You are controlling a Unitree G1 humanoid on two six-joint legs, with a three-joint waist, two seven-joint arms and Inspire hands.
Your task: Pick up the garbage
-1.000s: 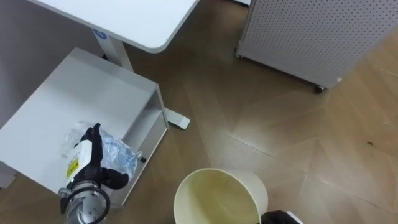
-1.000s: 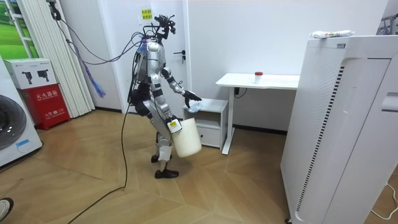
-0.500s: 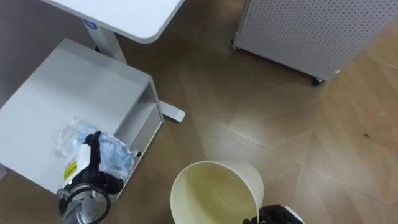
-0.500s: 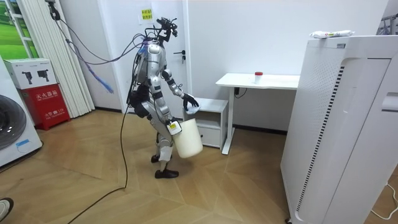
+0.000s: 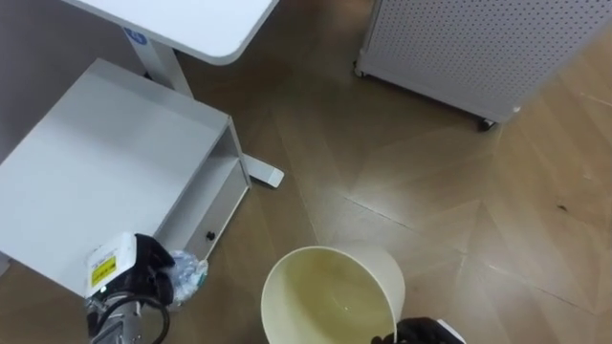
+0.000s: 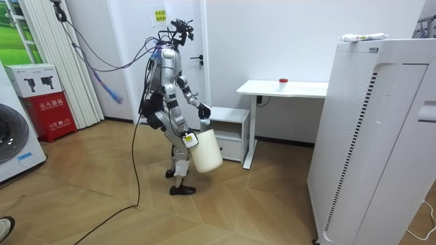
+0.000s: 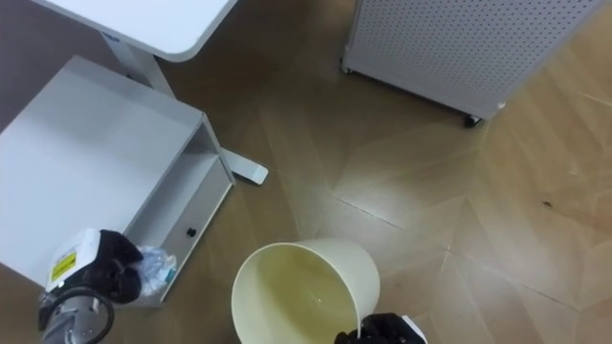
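Note:
My left hand (image 5: pixel 134 277) is at the lower left, off the front corner of the white cabinet (image 5: pixel 105 162), fingers curled round a crumpled clear plastic wrapper (image 5: pixel 187 275). The wrapper bunches against the hand, clear of the cabinet top. To its right is the cream waste bin (image 5: pixel 330 291), mouth up and empty. My right hand (image 5: pixel 426 333) grips the bin's near rim at the bottom edge. In the room view I stand beside the cabinet with the bin (image 6: pixel 204 151) carried at hip height.
A white desk (image 5: pixel 182 19) stands over the cabinet's far side, its leg and foot (image 5: pixel 263 175) on the wood floor. A white perforated panel unit on castors (image 5: pixel 459 48) stands at the upper right. Open floor lies right of the bin.
My left hand has drawn back off the cabinet top toward me and its fingers have closed, bunching the plastic that lay spread on the cabinet. The bin stays put.

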